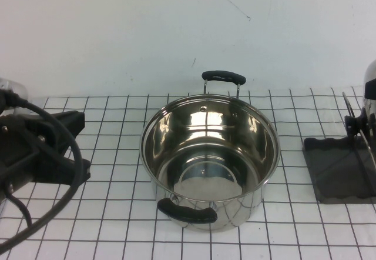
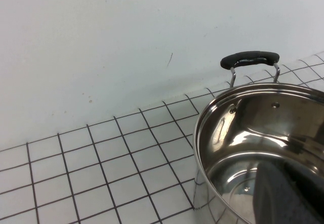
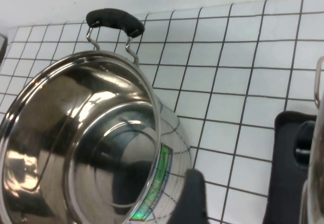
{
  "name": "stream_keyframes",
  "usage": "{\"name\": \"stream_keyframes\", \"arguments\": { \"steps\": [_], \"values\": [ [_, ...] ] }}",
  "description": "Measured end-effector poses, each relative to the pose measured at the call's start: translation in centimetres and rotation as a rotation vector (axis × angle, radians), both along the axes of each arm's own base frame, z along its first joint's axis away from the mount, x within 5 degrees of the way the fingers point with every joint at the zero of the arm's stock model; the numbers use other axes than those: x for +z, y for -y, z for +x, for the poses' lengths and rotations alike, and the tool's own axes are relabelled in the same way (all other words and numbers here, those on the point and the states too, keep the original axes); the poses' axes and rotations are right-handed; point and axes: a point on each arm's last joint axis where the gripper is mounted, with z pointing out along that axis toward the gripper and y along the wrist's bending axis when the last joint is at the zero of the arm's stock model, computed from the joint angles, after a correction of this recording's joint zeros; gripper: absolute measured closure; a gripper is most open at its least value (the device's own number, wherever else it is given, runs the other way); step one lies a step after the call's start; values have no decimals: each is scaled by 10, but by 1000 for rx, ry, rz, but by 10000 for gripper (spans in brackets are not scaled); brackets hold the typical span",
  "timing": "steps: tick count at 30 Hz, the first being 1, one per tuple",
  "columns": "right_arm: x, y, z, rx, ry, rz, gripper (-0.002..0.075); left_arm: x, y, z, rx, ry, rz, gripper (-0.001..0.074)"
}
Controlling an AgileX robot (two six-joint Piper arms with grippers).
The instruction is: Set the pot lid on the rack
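Observation:
The pot lid stands on edge in the rack at the far right, its black knob facing the pot. The rack's wire rises over its dark grey tray. In the right wrist view the lid's shiny rim, the knob and the tray show at the edge. My right gripper is open near the rack, outside the high view, holding nothing; one dark finger shows, the other is hidden. My left gripper is shut and empty at the left.
An open steel pot with two black handles stands in the middle of the checked table; it also fills much of the left wrist view and the right wrist view. A black cable loops over the left arm. A white wall lies behind.

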Motion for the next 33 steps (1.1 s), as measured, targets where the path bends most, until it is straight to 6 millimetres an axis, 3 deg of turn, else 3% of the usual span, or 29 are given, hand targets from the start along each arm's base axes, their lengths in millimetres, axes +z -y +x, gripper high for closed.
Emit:
{"name": "stream_keyframes", "arguments": {
  "steps": [21, 33],
  "values": [
    [-6, 11, -13, 18, -87, -196, 141, 0, 0, 0, -1, -2, -2, 737],
    [3, 18, -26, -23, -85, -288, 182, 0, 0, 0, -5, -3, 0, 737]
  ]
}}
